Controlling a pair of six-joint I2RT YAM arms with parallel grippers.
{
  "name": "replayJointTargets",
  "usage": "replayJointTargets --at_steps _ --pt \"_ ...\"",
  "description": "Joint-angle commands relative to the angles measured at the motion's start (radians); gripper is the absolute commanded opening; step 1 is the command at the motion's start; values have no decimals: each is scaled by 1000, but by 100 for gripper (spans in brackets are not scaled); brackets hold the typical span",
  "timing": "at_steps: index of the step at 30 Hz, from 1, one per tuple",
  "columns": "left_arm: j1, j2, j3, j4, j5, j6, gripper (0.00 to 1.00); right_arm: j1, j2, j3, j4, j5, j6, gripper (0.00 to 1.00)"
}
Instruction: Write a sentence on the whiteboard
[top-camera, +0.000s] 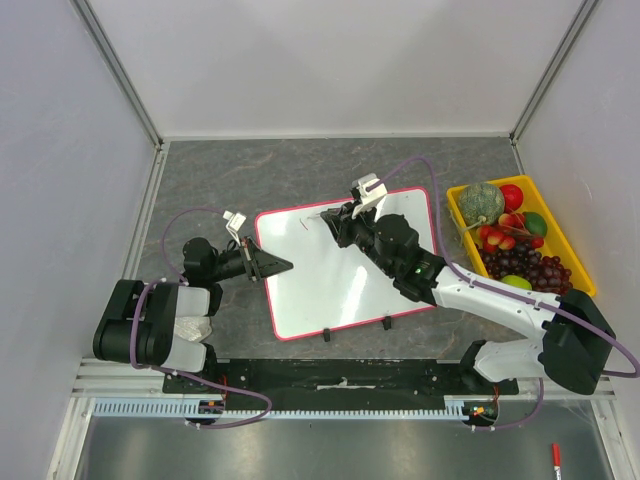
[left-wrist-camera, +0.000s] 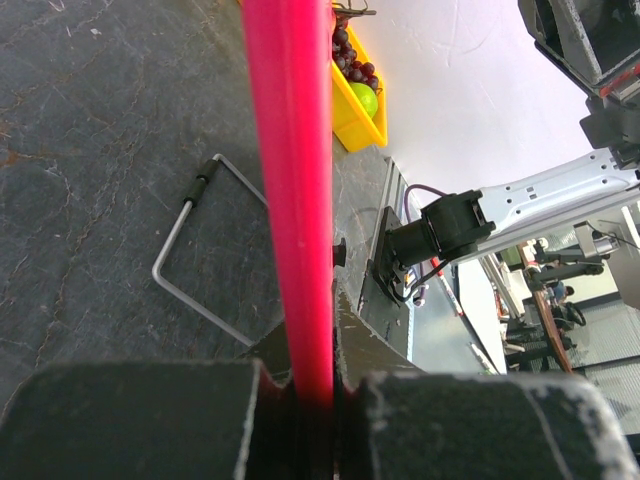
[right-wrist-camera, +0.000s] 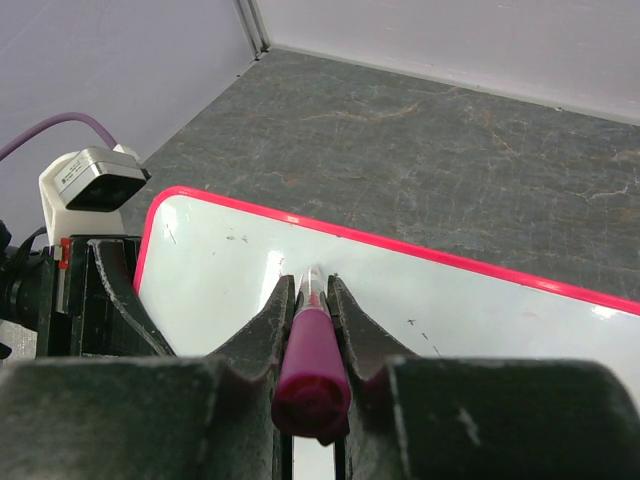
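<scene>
a: what is the board like?
b: the whiteboard (top-camera: 340, 290) is a flat, glossy white rectangle with a thin pink-red rim and rounded corners. it stands tilted at the centre of the frame on the desk (top-camera: 250, 170), a dark, mottled, stone-look top. two small black clips (top-camera: 327, 335) sit on its lower long edge. a few short thin strokes show near the upper edge, too small to read.
a: what's around it?
b: at the right of the frame, apart from the board, there's a yellow plastic bin (top-camera: 452, 205) with a green melon (top-camera: 481, 202), dark grapes (top-camera: 535, 268) and red fruit. in the left wrist view a bent steel wire (left-wrist-camera: 190, 235) with a black sleeve props up the board from behind, left of the rim. the right arm covers part of the board's right half.
a: and the arms?
b: the left arm is folded low, forearm pointing right. the left pincer (top-camera: 272, 267) is clamped on the board's left rim, with the pink edge between its fingers. the right arm stretches diagonally from the lower right to the upper centre. the right pincer (top-camera: 335, 218) is closed tight on a magenta marker (right-wrist-camera: 310, 360), whose tip seems to meet the white surface just below the upper rim.
</scene>
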Motion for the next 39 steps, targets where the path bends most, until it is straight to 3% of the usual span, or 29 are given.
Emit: replayJointTargets --at_steps 1,39 --pt "-1 23 -16 -8 -26 102 2 2 7 13 18 17 2 0" --pt "0 23 -15 -5 -26 100 2 2 -45 -108 -18 -82 51 0"
